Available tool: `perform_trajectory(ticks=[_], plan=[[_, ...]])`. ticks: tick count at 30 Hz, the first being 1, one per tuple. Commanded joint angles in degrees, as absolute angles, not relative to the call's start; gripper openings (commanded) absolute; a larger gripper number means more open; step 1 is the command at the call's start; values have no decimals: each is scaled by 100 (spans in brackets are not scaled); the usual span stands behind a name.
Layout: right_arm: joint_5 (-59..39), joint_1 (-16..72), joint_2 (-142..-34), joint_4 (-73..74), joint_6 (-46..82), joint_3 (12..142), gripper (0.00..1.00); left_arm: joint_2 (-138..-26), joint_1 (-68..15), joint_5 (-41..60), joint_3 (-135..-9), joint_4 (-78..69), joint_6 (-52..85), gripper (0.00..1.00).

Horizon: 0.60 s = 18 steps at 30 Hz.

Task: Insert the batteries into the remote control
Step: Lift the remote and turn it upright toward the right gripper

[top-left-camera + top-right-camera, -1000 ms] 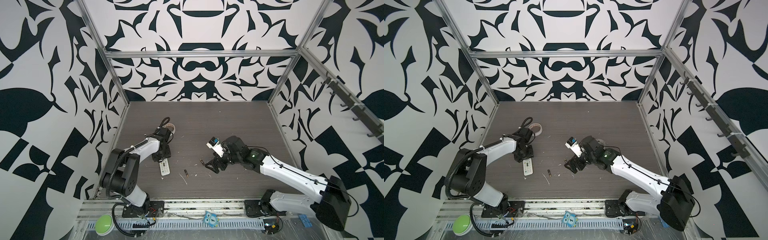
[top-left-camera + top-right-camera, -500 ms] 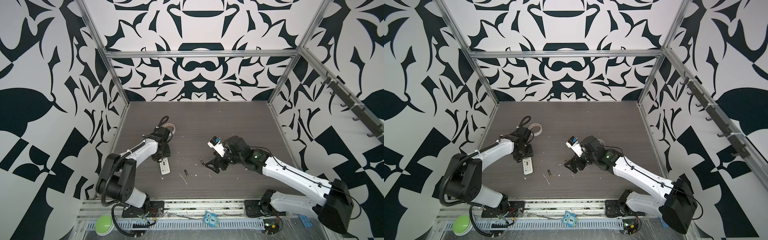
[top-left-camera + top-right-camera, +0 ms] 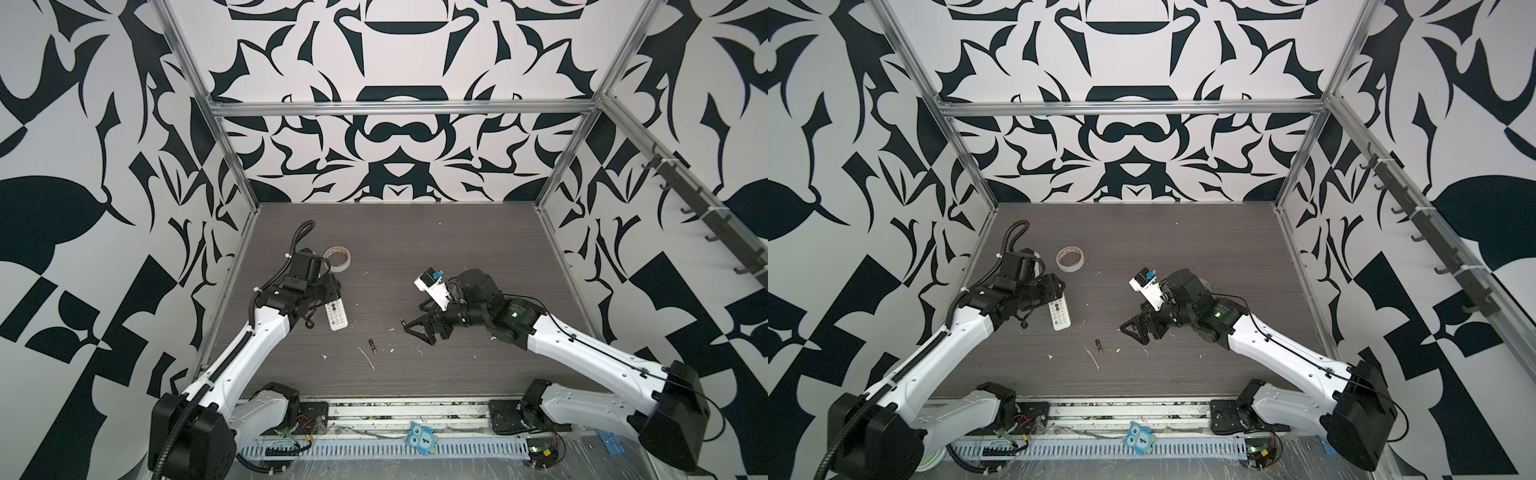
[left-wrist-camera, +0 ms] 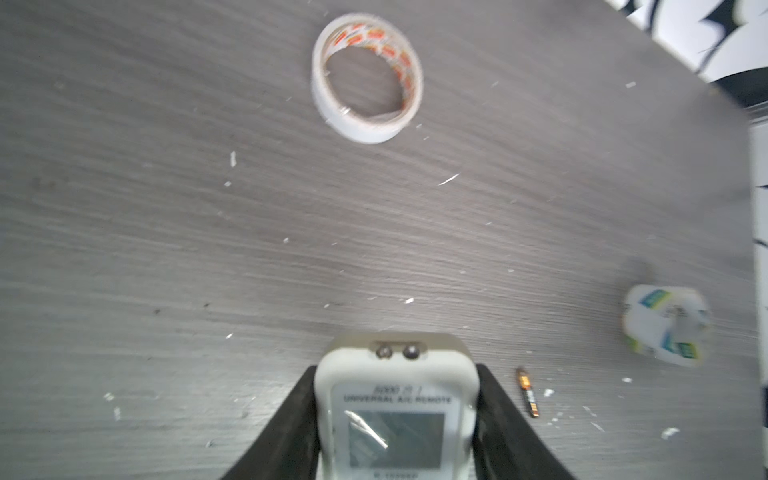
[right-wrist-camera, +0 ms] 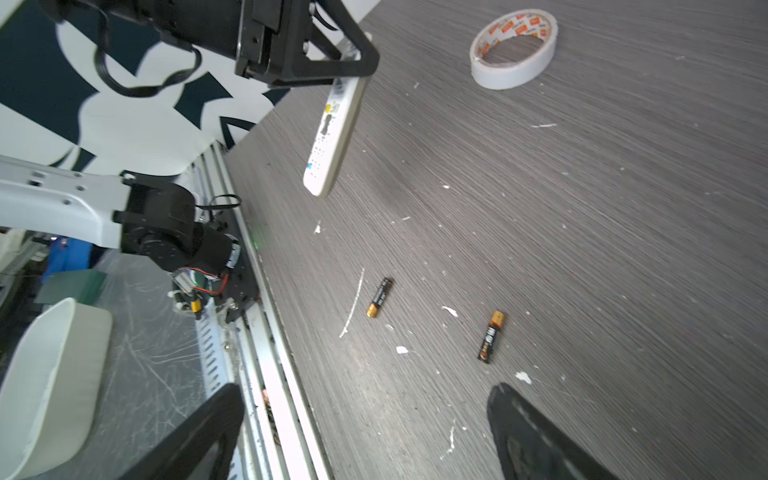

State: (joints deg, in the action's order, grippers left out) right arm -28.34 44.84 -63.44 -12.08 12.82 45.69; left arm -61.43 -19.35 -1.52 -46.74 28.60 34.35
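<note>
Left end effector [image 4: 395, 428] is clamping the slim white plastic remote control [image 4: 395, 374] across its width at the display end, with one black finger on each long edge. The display face is pointing at the wrist camera, so the back is facing away and going unseen. In the right wrist view the remote is hanging tilted over the left part of the dark grey wood-grain counter [image 3: 415, 249]. Whether its free end is touching the surface, I cannot tell.

The two small dark cylindrical batteries [image 5: 491, 336] with copper-coloured ends are lying loose on the counter, apart from each other. One is sitting just ahead of the right end effector [image 5: 361, 424]. The second battery [image 5: 379, 297] is lying beside a long white scrap [image 5: 353, 303]. Right end effector is standing wide apart, carrying nothing.

Handling judgement:
- The batteries are looking light, rigid and smooth-skinned, so they are likely rolling or squirting out under a skewed pinch. Taking hold across mid-barrel, fingers square to the long axis, is looking safest.
- The remote is looking light, with a stiff and slick shell. The present hold near one end is leaving the rest free.

A white tape roll [image 3: 337, 258] is sitting behind the remote, apart from it.
</note>
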Motion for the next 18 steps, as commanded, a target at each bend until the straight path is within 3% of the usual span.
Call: perform_trajectory(ticks=[1, 18], plan=[[-3270, 4509, -6111, -608, 1625, 4659, 96, -5859, -1917, 462, -4529, 2442, 3390, 30], [-4012, 4509, -6091, 1147, 2829, 4500, 96, -4887, -1949, 2776, -4119, 468, 3688, 31]])
